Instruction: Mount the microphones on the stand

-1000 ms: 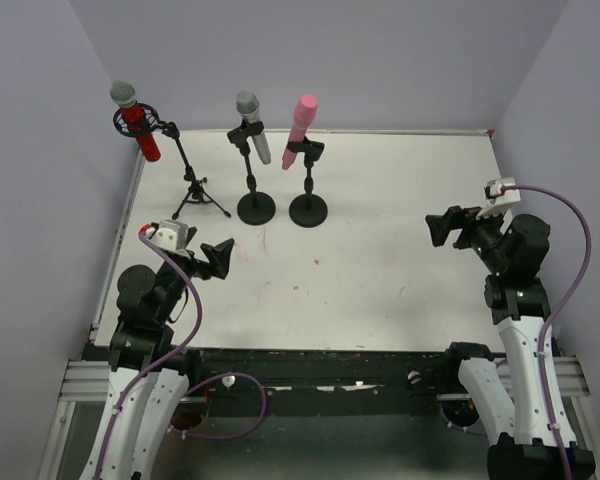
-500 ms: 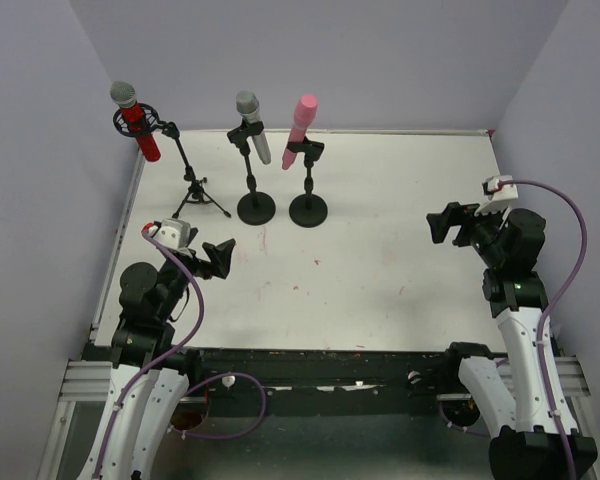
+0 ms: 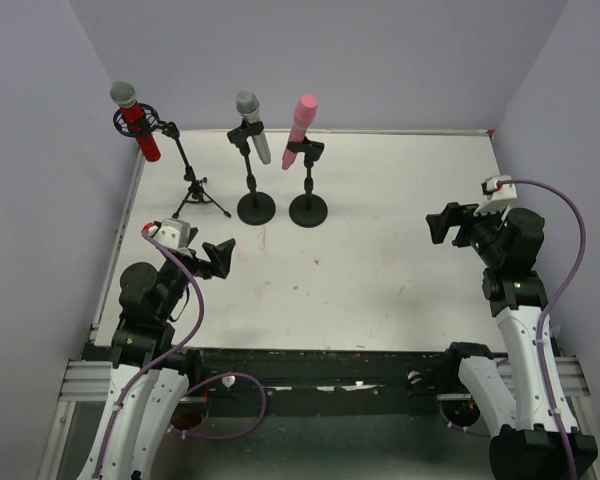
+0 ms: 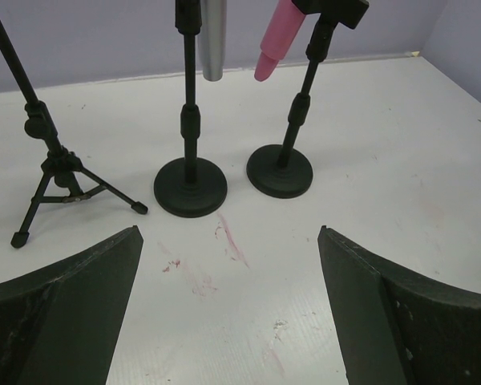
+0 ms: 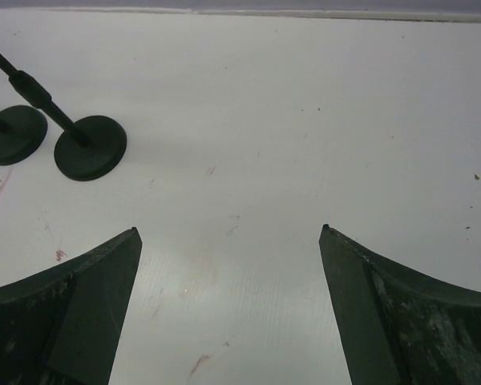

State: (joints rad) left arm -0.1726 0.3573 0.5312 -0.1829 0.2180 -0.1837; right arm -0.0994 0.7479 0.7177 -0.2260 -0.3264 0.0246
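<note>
Glittery red microphone [image 3: 135, 120] sits in the ring clip of the tripod stand [image 3: 195, 190] at the table's [image 3: 380, 260] far left corner. To its right, the silver-grey microphone [image 3: 252, 125] and pink microphone [image 3: 300, 128] are clipped, tilted, on two round-base stands [image 3: 256, 208] just beside each other. The left gripper [image 3: 220, 258] (near left) and right gripper [image 3: 445, 225] (right side) both have their jaws spread wide, holding nothing.
</note>
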